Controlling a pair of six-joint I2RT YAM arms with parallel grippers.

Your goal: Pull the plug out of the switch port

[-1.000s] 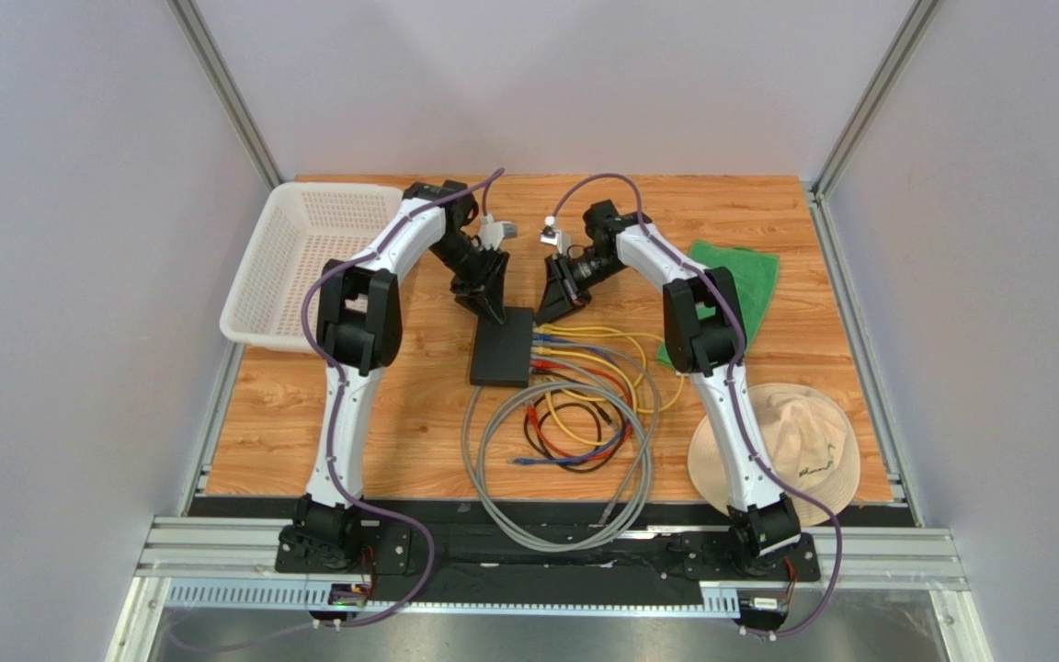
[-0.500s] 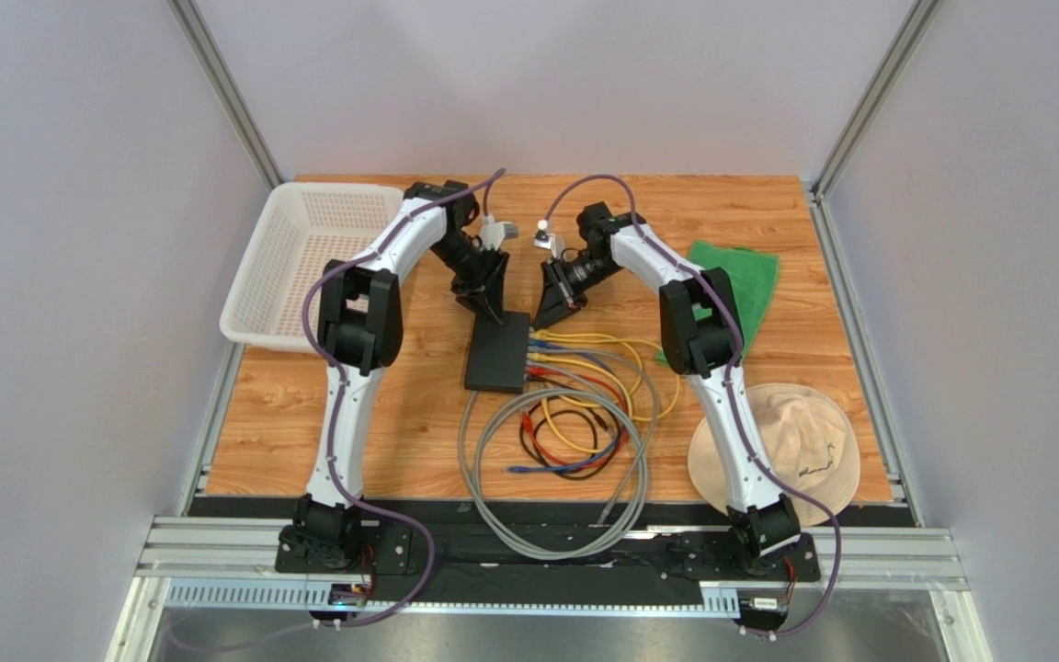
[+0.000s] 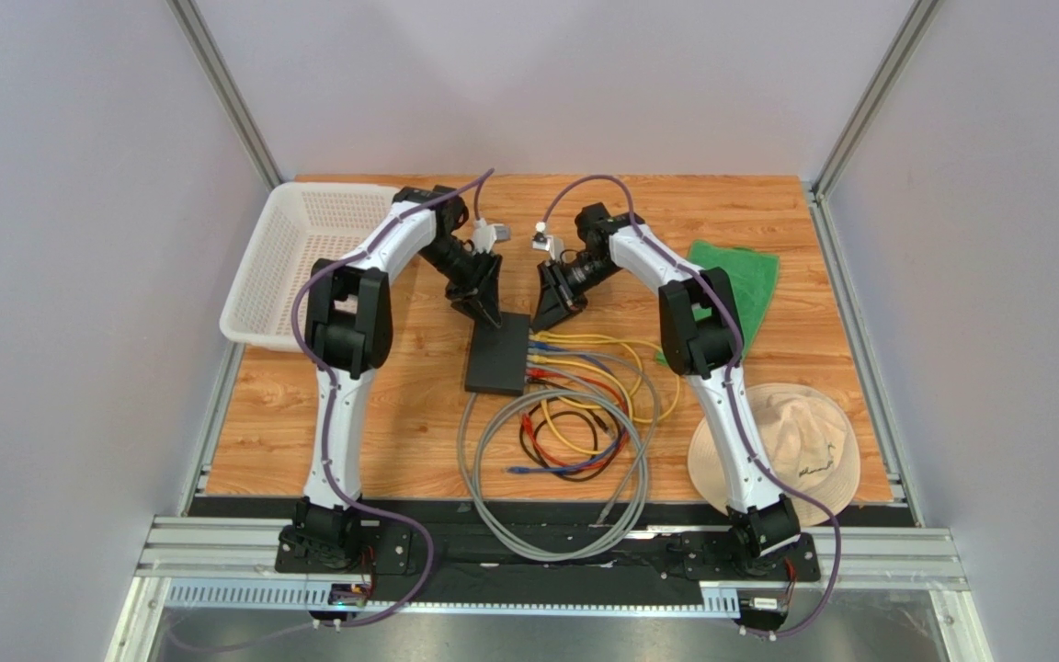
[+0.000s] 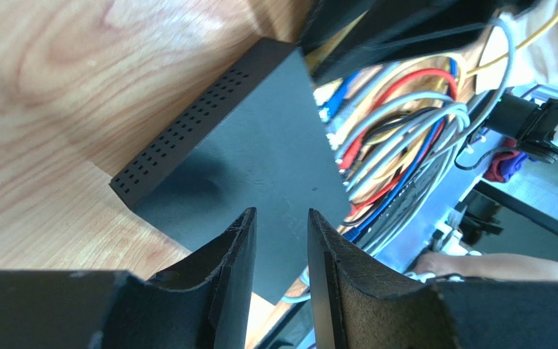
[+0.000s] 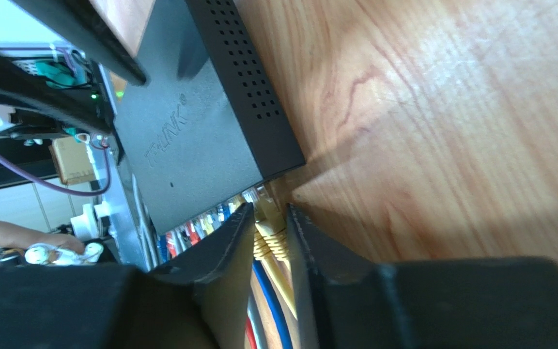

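The black switch lies flat mid-table, its ports facing right with yellow, blue, red and grey cables plugged in. My right gripper is at its far right corner. In the right wrist view its fingers sit against both sides of the yellow plug, which is still seated in the end port of the switch. My left gripper is over the far end of the switch. Its fingers stand apart above the flat top of the switch, with nothing between them.
Coiled cables and a grey loop spread from the switch toward the near edge. A white basket stands at the far left. A green cloth and a beige hat lie on the right.
The switch has slid slightly left. Both grippers shifted left with it. The left arm's upper part swung further left.
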